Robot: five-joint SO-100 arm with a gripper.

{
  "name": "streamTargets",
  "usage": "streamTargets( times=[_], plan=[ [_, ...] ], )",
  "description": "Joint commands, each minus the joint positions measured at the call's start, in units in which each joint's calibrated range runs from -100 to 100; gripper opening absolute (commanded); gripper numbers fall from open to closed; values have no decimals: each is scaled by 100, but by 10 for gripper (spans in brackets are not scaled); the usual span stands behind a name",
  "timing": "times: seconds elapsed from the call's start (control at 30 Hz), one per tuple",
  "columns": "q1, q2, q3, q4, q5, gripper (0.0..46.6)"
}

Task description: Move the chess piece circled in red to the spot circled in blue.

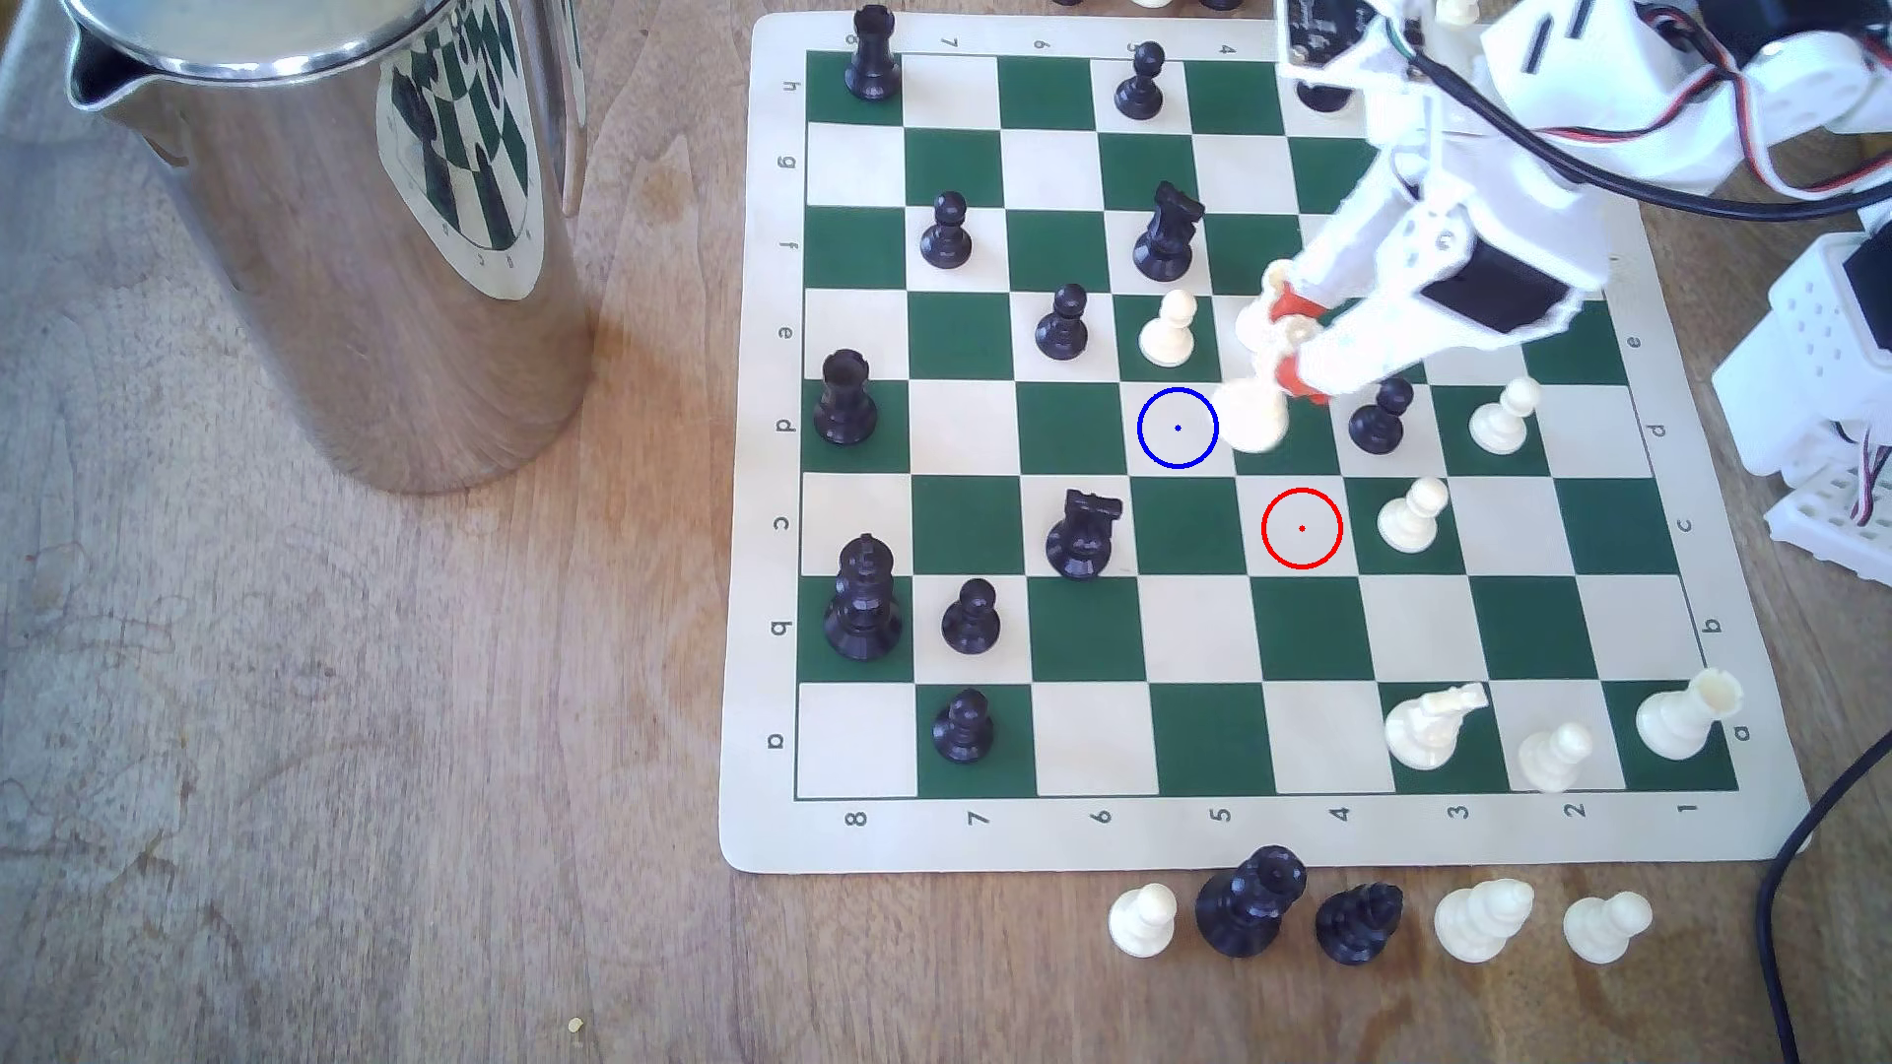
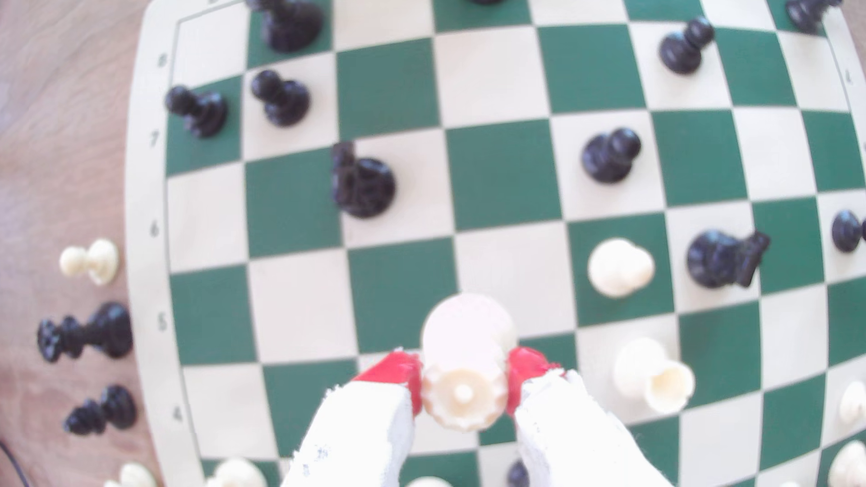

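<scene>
- My gripper [image 2: 464,388] is clamped on the white queen's [image 2: 464,370] crown, red pads on either side.
- Queen's base [image 1: 1251,414] sits tilted, just beside the blue-ringed square [image 1: 1177,429] — on the exterior view's right.

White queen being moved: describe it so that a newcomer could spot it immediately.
On the green-and-cream chessboard, find the white arm's gripper. The white queen hangs tilted between its red-tipped fingers, beside the blue-ringed square. Its scalloped crown sets it apart from nearby round-headed pawns.

White printed arm [image 1: 1433,235], black servo block, red-tipped tool [image 2: 464,391], black and red cables.
</scene>
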Motion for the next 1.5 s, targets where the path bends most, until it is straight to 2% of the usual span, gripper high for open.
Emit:
streamTargets(
  times=[0.0,0.6,1.13,1.17,1.23,1.3,1.47],
  plan=[
    [183,202,-520,-289,-10,3],
    [261,1509,-1136,-658,10,3],
    [340,1594,-1064,-682,68,4],
    [355,1619,-1064,-682,68,63],
    [355,1628,-1055,-682,78,93],
    [355,1645,-1037,-641,107,112],
    [355,1662,-1010,-576,132,119]
  ],
)
